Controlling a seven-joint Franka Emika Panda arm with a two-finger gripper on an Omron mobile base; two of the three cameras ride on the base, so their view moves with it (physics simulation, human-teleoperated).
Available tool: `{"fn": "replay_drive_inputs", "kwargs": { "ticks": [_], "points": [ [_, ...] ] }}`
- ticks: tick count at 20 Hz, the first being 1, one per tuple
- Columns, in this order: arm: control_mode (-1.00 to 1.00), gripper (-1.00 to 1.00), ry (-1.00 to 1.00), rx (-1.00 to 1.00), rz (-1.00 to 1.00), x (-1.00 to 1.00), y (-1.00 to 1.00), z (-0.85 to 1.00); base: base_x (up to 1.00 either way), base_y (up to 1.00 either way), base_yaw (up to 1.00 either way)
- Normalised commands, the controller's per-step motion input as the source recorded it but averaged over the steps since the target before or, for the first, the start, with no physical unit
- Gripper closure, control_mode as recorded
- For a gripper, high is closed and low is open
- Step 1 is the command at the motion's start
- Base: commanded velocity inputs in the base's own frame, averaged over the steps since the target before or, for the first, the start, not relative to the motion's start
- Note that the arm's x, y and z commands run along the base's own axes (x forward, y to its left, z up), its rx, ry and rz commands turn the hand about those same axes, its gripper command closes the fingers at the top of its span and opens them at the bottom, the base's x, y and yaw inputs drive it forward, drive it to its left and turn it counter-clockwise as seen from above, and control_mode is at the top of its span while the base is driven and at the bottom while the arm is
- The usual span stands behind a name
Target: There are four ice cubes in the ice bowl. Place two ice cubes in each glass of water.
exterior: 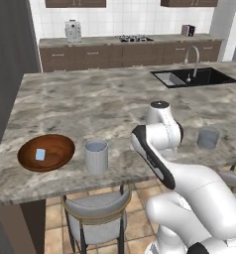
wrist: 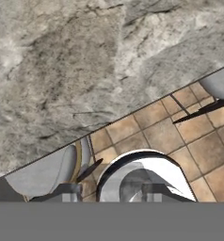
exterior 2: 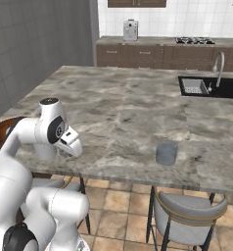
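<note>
Sitting in the ice bowl (exterior: 45, 152) at the island counter's (exterior: 90, 104) near-left corner is one visible ice cube (exterior: 40, 155). Left glass (exterior: 96, 156) stands just right of the bowl; the other glass (exterior: 208, 138) is well apart, far right. Arm's wrist sits between the two glasses near the front edge, so the cube lies to the hand's left, past the left glass. In the hand view the finger tips (wrist: 71, 192) are barely visible; can't tell their spread or whether anything is held.
</note>
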Motion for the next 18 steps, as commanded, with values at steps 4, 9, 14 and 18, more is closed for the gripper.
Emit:
{"fn": "replay_drive_inputs", "kwargs": {
  "ticks": [4,9,14,18],
  "points": [
    [-1.00,1.00,0.00,0.00,-0.03,0.63,-0.37,0.00,0.00,0.00,0.00],
    [-1.00,1.00,0.00,-0.03,-0.16,0.66,-0.59,0.00,0.00,0.00,0.00],
    [-1.00,1.00,0.00,-0.03,-0.16,0.22,-0.95,0.16,0.00,0.00,0.00],
    [-1.00,1.00,0.00,-0.03,-0.11,0.00,-1.00,0.28,0.00,0.00,0.00]
  ]
}}
